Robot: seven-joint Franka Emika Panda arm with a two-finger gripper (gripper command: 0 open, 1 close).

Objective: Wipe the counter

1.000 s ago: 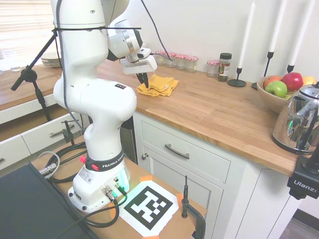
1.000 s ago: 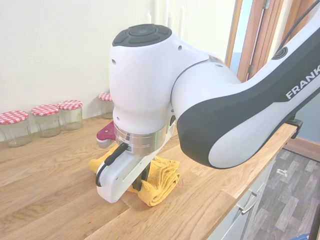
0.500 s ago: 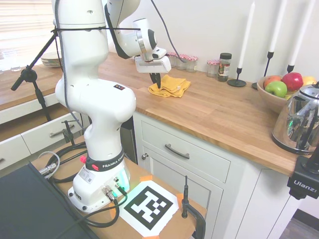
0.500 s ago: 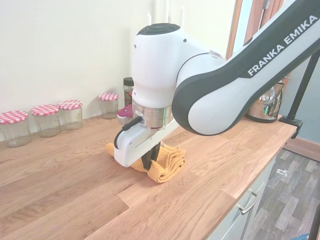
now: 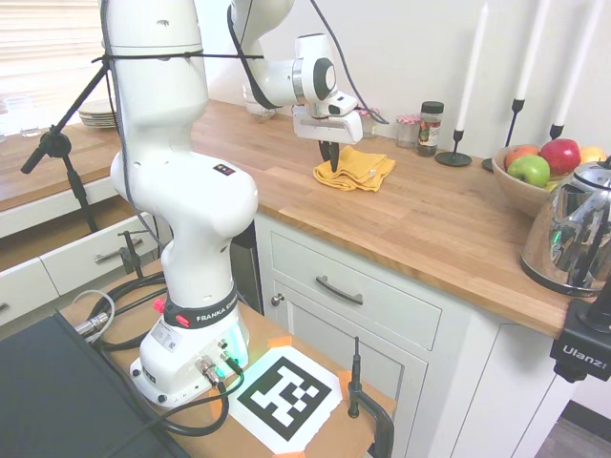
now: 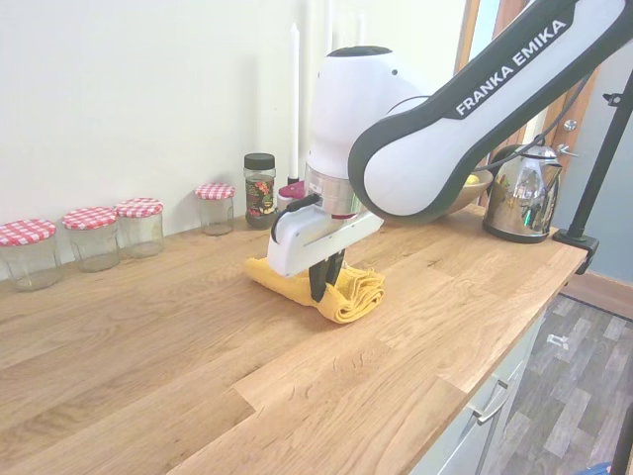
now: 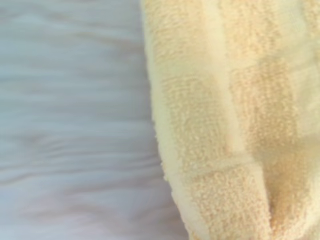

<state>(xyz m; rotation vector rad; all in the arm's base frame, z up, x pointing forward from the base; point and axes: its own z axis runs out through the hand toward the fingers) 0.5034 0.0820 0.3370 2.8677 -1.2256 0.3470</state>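
Note:
The counter point(image 5: 430, 224) is a long butcher-block top over white cabinets, also seen in the second exterior view point(image 6: 148, 346) and as pale wood grain in the wrist view point(image 7: 75, 125). A folded yellow cloth point(image 5: 358, 170) lies on it near the middle. My gripper point(image 5: 329, 156) points straight down at the cloth's near-left edge. From the other side, the dark fingers point(image 6: 319, 282) stand close together, pressed into the cloth point(image 6: 351, 295) against the wood. Yellow terry cloth point(image 7: 225, 125) fills half the wrist view.
Checked-lid jars point(image 6: 89, 237) and a spice jar point(image 6: 260, 188) line the back wall. Along the counter beyond the cloth stand a spice jar point(image 5: 431, 127), candlesticks point(image 5: 454, 153), a fruit bowl point(image 5: 530, 181) and a steel kettle point(image 5: 573, 234). Plates point(image 5: 98, 114) sit at the far left.
The gripper has slid along the counter toward the kettle end, dragging the yellow cloth with it. The cloth now lies further along the wood than a second ago.

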